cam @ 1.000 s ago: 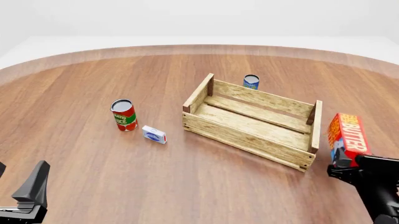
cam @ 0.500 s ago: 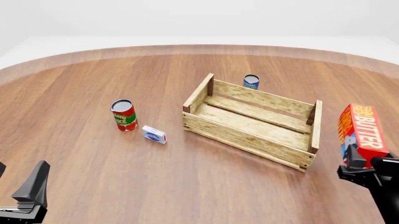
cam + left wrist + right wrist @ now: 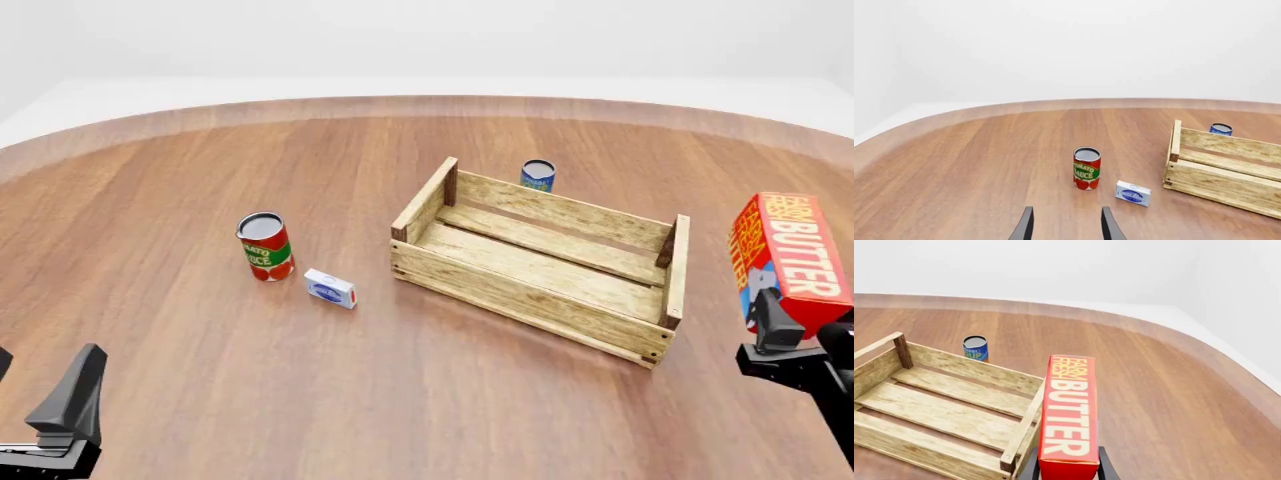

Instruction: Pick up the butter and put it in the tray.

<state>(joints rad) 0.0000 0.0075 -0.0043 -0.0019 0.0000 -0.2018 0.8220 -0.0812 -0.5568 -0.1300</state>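
The butter (image 3: 787, 250) is a red-orange carton with white "BUTTER" lettering. My right gripper (image 3: 774, 335) is shut on its lower end and holds it upright in the air, just right of the tray's right end. In the right wrist view the butter (image 3: 1069, 417) stands between the fingers, beside the tray's end wall (image 3: 1024, 425). The tray (image 3: 541, 262) is a light wooden slat crate at the table's middle, with nothing inside. My left gripper (image 3: 67, 420) is open and empty at the near left; its fingers (image 3: 1024, 227) show in the left wrist view.
A red tomato sauce can (image 3: 264, 246) and a small white-blue box (image 3: 328, 288) stand left of the tray. A blue can (image 3: 538, 175) stands behind the tray's far wall. They also show in the left wrist view: the can (image 3: 1086, 168) and the box (image 3: 1133, 193).
My right gripper has lifted the butter higher and carried it slightly to the right. The left arm has not moved.
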